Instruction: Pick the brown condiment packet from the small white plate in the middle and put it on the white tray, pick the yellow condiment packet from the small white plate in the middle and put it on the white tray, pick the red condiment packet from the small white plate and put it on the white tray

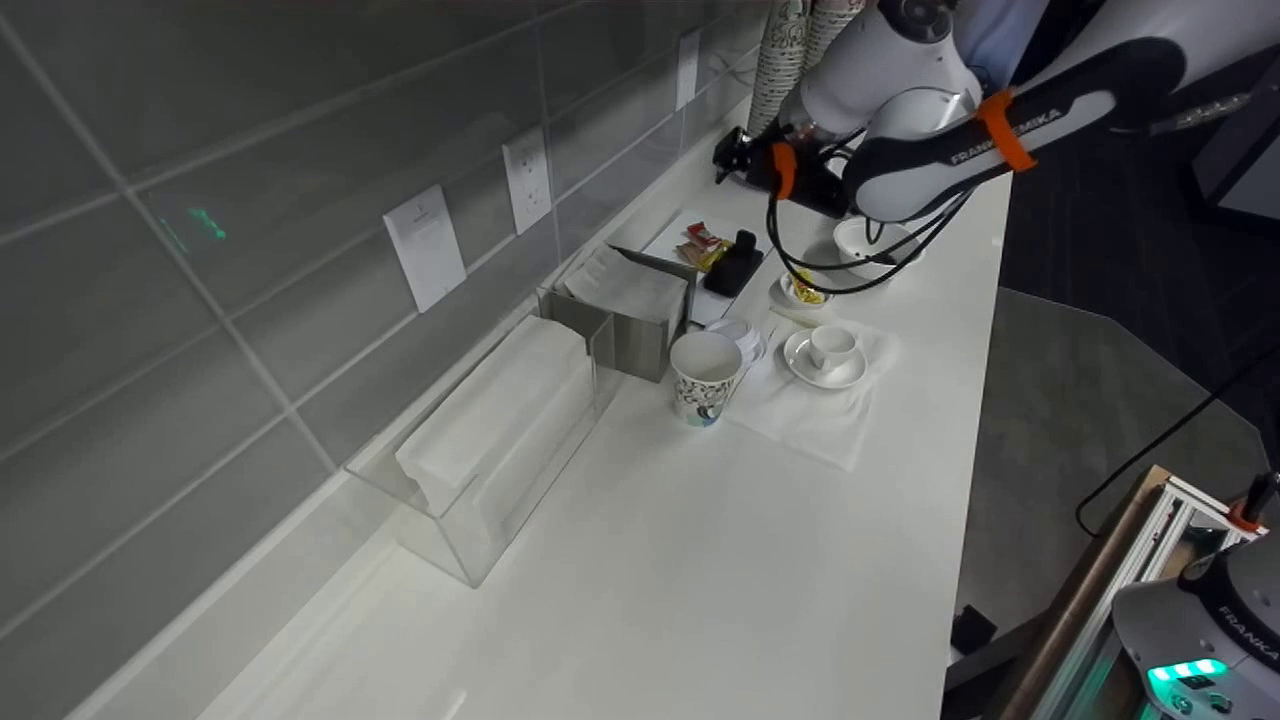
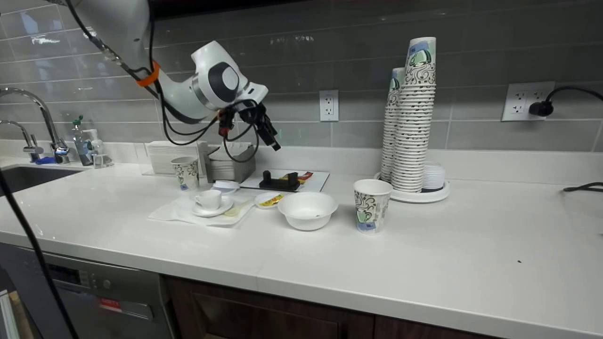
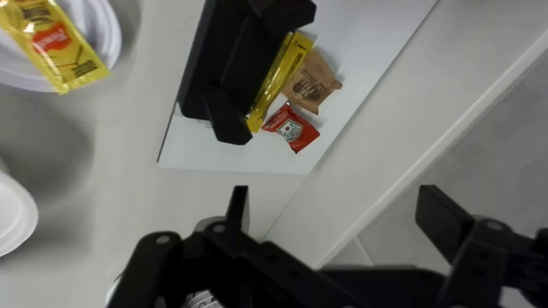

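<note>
The white tray (image 1: 668,238) (image 2: 321,181) (image 3: 205,152) lies by the wall. On it, in the wrist view, lie the red condiment packet (image 3: 295,130), the brown packet (image 3: 310,83) and a yellow packet (image 3: 280,81), close together beside a black holder (image 3: 231,64). The red packet also shows in both exterior views (image 1: 703,236) (image 2: 306,176). Another yellow packet (image 3: 60,51) (image 2: 272,200) lies on the small white plate (image 3: 113,38) (image 2: 260,202), partly over its rim. My gripper (image 3: 336,205) (image 1: 726,158) (image 2: 273,141) is open and empty, raised above the counter near the wall.
A white bowl (image 2: 307,211) and a paper cup (image 2: 371,207) stand beside the plate. Tall cup stacks (image 2: 414,122) stand by the wall. A napkin holder (image 1: 640,300), another paper cup (image 1: 704,378) and a small cup (image 1: 830,347) on a saucer stand nearby.
</note>
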Motion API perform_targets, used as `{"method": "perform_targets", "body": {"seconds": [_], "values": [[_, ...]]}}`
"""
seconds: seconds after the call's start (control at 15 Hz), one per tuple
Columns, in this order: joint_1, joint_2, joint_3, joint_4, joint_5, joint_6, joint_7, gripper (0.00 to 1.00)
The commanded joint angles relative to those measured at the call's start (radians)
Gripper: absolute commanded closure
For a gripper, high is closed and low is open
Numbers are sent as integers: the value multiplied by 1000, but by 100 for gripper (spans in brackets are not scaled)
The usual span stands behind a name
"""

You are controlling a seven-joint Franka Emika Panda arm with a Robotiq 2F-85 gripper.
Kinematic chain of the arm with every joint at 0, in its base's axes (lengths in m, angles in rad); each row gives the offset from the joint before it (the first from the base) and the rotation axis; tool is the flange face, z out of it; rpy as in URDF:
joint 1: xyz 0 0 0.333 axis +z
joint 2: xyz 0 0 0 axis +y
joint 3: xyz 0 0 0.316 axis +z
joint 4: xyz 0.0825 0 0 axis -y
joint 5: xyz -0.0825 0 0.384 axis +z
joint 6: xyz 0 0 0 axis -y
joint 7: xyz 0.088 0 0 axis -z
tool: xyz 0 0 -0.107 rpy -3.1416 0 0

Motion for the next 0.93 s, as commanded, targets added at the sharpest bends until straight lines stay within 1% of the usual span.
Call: {"method": "perform_targets", "body": {"seconds": [0.0,0.07,0.13,0.2,0.27,0.33,0.53,0.6,0.67,0.73,0.8,0.87], "values": [[-142,-178,191,-158,204,-149,-263,0],[-174,-209,234,-182,257,-185,-340,0],[-218,-233,291,-213,306,-197,-417,0],[-255,-254,334,-252,344,-162,-494,0],[-268,-281,343,-281,379,-156,-569,0],[-294,-304,367,-320,387,-126,-640,0],[-307,-389,341,-443,419,-23,-856,0],[-160,-407,179,-477,431,24,-929,0],[-267,-326,307,-378,381,-45,-801,0],[-225,-347,248,-412,391,-13,-855,0],[-197,-362,211,-434,394,2,-882,0],[-184,-372,194,-447,395,9,-893,0]]}}
